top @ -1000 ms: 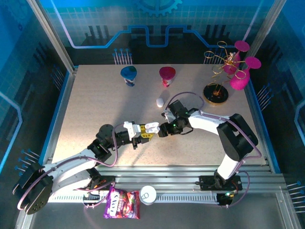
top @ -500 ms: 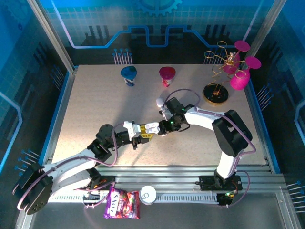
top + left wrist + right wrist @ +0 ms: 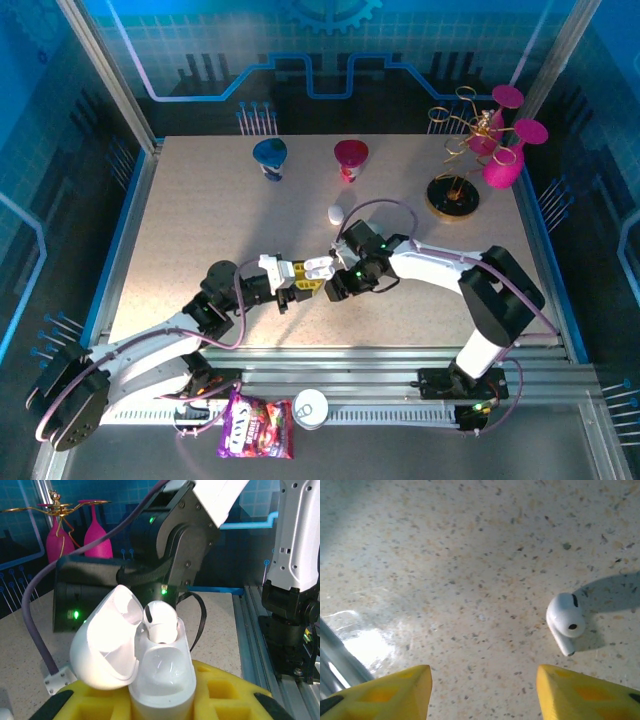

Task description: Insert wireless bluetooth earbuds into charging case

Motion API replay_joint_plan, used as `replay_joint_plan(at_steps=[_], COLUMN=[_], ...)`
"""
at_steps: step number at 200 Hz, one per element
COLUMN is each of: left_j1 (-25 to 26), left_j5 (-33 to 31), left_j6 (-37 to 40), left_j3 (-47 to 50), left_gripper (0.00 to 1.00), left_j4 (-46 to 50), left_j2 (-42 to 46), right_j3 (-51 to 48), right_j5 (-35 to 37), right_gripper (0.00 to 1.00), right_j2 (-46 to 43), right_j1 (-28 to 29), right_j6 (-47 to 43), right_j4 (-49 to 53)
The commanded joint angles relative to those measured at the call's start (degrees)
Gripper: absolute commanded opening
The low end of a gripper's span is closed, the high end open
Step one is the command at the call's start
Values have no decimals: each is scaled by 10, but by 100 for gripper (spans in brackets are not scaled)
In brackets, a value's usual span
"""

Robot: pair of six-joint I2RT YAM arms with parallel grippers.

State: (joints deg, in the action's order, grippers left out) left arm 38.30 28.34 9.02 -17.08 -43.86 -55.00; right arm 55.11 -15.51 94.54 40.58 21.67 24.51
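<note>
Top external view: the right arm (image 3: 430, 262) has swung. Half a second ago its black wrist was right beside the small white pebble (image 3: 335, 213). Now it has pulled away, lower in the frame, and the right jaws sit just right of the charging case (image 3: 318, 267).

The left jaws have not moved. They are shut on the charging case and hold it up with its lid (image 3: 107, 645) flipped open. One earbud (image 3: 159, 622) already sits in its hole, stem down.

I think this means the right arm is going for the next one. Right wrist view: a loose earbud (image 3: 566, 622) lies on its side on the counter (image 3: 445, 555). The right jaws are open wide and hold nothing. Their yellow pads (image 3: 390, 687) poke in at the bottom left and bottom right of the frame. The loose earbud is above the right-hand pad, near it but not touching, and far from the left one. So the jaws look off to one side. They would need to slide over until the earbud is in the middle before they go down and squeeze.
</note>
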Motion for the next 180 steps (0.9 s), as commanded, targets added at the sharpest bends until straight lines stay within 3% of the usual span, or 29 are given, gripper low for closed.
replay_joint_plan(at_steps=[1,39,102,180], left_j1=[0,-1,0,0], left_j5=[15,16,9,11], left_j6=[-4,-5,3,3], left_j3=[-9,-10,-9,-6], left_gripper=[0,0,0,0], left_j4=[-22,-17,3,-13], left_j2=[0,7,19,8], right_j3=[3,58,137,176], right_j5=[18,73,76,99], right_gripper=[56,54,43,32], right_j2=[-22,25,109,153], right_j1=[-4,-25,-17,-7], right_j6=[18,24,15,25], right_j4=[15,59,119,167])
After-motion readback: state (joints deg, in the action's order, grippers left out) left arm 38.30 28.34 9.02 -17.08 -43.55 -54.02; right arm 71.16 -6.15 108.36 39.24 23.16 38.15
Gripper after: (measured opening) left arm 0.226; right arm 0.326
